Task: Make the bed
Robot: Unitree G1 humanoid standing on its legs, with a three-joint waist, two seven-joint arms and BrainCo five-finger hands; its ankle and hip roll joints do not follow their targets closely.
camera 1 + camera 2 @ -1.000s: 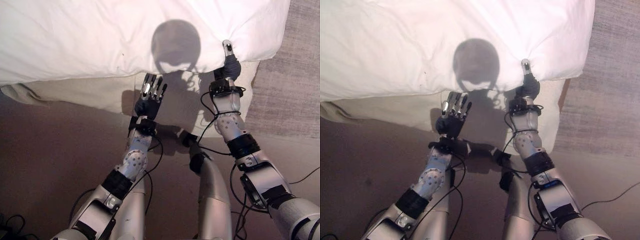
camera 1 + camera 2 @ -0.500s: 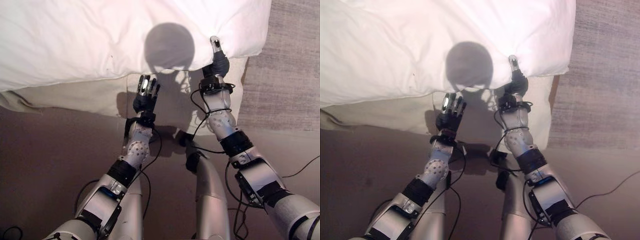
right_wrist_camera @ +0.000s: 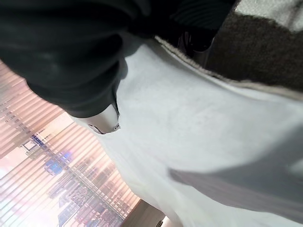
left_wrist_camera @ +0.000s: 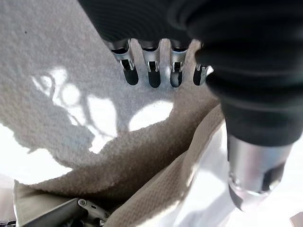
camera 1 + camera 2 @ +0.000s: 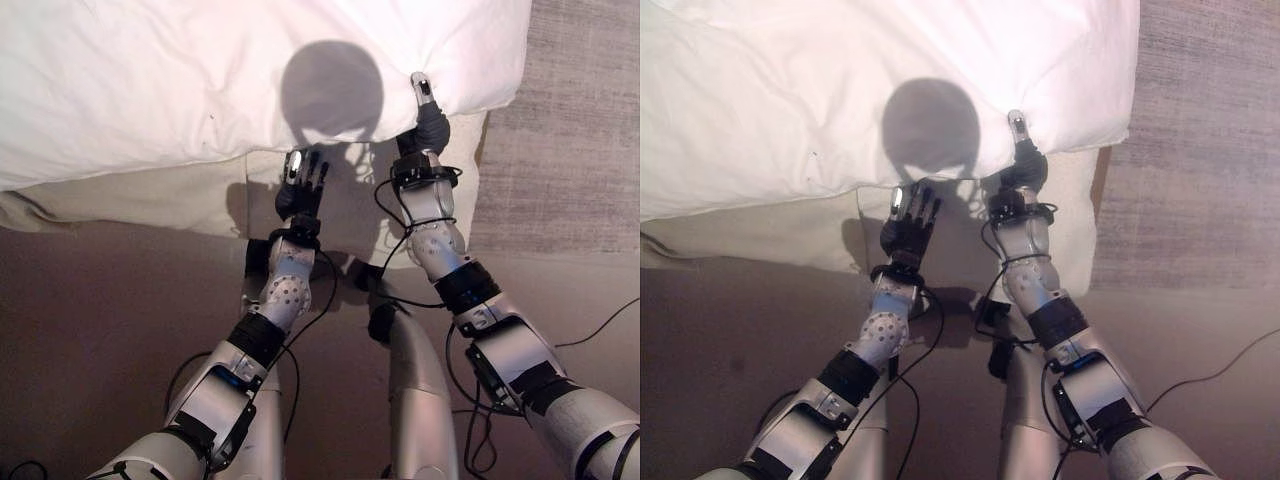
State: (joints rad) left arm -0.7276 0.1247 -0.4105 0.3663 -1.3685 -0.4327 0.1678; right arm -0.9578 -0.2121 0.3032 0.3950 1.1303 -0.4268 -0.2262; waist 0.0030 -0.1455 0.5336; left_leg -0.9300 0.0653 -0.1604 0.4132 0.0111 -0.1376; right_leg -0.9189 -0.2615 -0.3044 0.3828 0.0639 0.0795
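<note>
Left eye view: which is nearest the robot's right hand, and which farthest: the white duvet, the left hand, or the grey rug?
1. Duvet: the right hand is at its edge.
2. Left hand: beside it, to the left.
3. Rug: farthest, off to the right.

White duvet [image 5: 150, 80] is smooth matt cloth. Beige blanket [image 4: 71, 61] under it is rough, nubbly towelling-like weave. Floor [image 5: 90, 310] looks matt.

Grey woven rug [image 5: 580, 120] on brown floor [image 5: 90, 330], window blinds [image 3: 52, 189] beyond the bedding
</note>
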